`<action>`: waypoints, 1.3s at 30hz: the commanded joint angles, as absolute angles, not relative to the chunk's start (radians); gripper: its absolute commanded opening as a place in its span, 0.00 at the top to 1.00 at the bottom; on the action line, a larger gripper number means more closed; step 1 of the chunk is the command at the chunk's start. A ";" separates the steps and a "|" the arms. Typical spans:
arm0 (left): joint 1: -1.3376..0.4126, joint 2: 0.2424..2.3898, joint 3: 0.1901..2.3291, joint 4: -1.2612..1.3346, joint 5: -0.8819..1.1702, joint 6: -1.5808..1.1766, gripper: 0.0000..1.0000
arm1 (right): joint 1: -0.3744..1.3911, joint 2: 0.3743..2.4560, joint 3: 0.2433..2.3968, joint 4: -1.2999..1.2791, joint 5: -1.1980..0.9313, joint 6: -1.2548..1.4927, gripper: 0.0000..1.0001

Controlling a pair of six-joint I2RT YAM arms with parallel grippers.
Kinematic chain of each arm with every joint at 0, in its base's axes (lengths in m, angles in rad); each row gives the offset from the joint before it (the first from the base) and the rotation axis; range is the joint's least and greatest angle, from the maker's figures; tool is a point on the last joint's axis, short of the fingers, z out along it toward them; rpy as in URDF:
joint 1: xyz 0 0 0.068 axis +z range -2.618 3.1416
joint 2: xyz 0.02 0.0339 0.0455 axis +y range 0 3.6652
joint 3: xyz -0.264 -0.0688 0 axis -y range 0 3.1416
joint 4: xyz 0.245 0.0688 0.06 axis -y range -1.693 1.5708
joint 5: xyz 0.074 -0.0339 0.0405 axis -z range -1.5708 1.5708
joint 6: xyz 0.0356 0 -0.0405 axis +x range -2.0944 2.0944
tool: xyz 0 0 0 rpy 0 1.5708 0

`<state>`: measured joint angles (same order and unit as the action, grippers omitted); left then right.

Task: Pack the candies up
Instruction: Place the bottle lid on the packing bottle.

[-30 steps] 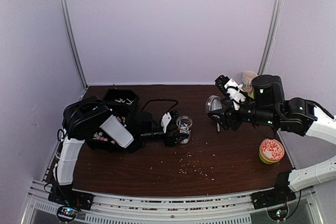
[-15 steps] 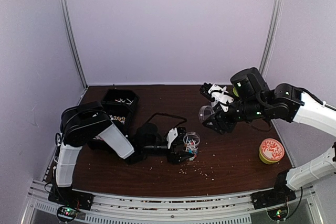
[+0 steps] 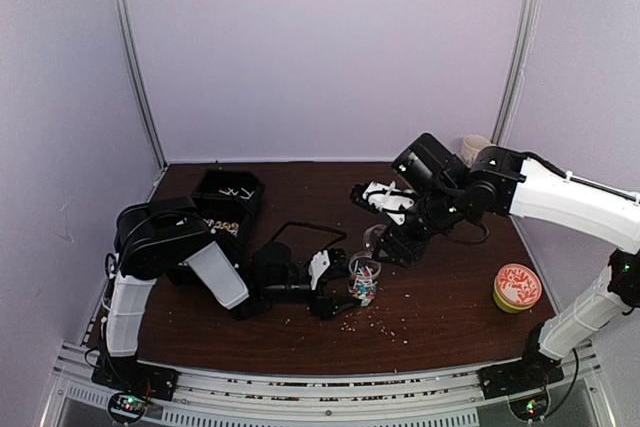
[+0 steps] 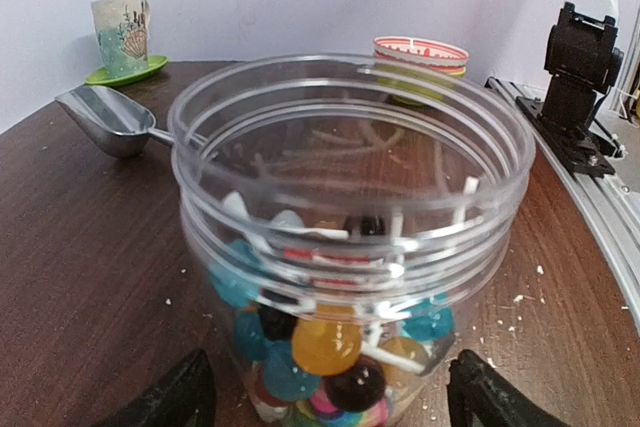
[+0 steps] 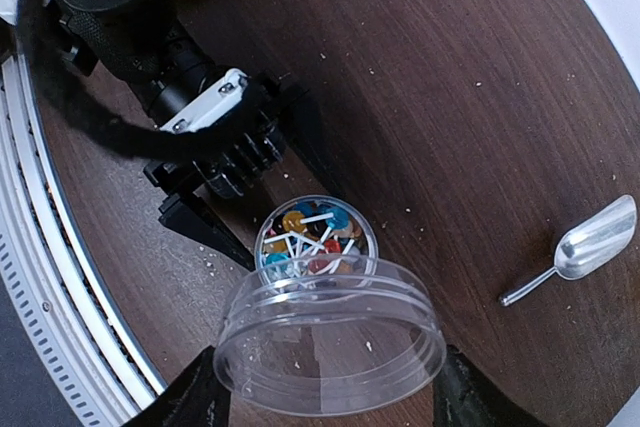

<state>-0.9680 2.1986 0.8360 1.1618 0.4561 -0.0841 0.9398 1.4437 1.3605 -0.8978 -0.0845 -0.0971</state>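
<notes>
Dark wooden table (image 3: 450, 327) and lavender walls frame the arms. Low at the middle, the left gripper (image 4: 325, 397) has its fingers spread, one on each side of an upright clear jar (image 4: 345, 247), with a sliver of gap showing. The candies (image 4: 325, 342) lie in that jar's bottom, blue, yellow, pink and dark. Just above it the right gripper (image 5: 325, 397) is clamped on the jar's clear lid (image 5: 330, 347). Farther out are a metal scoop (image 5: 590, 242), pale crumbs (image 3: 375, 322), a red-patterned bowl (image 3: 517, 287) and a black bin (image 3: 228, 197).
</notes>
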 commanded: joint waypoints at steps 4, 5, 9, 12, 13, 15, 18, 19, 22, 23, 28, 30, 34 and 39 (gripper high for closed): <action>-0.965 2.223 0.850 1.284 0.445 -0.089 0.18 | 0.937 1.576 1.500 -1.064 -0.103 -0.137 0.35; -0.965 2.227 0.855 1.289 0.444 -0.088 0.18 | 0.937 1.592 1.514 -1.078 -0.104 -0.140 0.35; -0.966 2.243 0.867 1.298 0.453 -0.089 0.21 | 0.939 1.644 1.564 -1.113 -0.105 -0.145 0.35; -0.965 2.248 0.873 1.302 0.456 -0.089 0.23 | 0.939 1.684 1.595 -1.136 -0.110 -0.145 0.35; -0.965 2.250 0.872 1.306 0.456 -0.089 0.24 | 0.938 1.700 1.603 -1.143 -0.110 -0.147 0.35; -0.966 2.252 0.865 1.319 0.454 -0.089 0.26 | 0.938 1.726 1.619 -1.153 -0.107 -0.146 0.34; -0.965 2.253 0.856 1.342 0.452 -0.090 0.29 | 0.939 1.760 1.639 -1.161 -0.094 -0.144 0.34; -0.966 2.254 0.853 1.349 0.452 -0.092 0.30 | 0.939 1.769 1.646 -1.163 -0.088 -0.143 0.34; -0.965 2.258 0.847 1.367 0.454 -0.097 0.33 | 0.938 1.791 1.661 -1.164 -0.067 -0.139 0.34; -0.966 2.258 0.846 1.369 0.455 -0.097 0.33 | 0.938 1.797 1.668 -1.166 -0.060 -0.138 0.34; -0.966 2.261 0.841 1.380 0.460 -0.096 0.36 | 0.937 1.822 1.686 -1.167 -0.052 -0.138 0.33; -0.965 2.262 0.842 1.380 0.462 -0.095 0.36 | 0.938 1.831 1.691 -1.165 -0.049 -0.139 0.33; -0.966 2.266 0.844 1.381 0.466 -0.094 0.37 | 0.937 1.844 1.695 -1.158 -0.050 -0.139 0.32; -0.965 2.267 0.849 1.378 0.469 -0.095 0.39 | 0.938 1.856 1.694 -1.148 -0.049 -0.139 0.29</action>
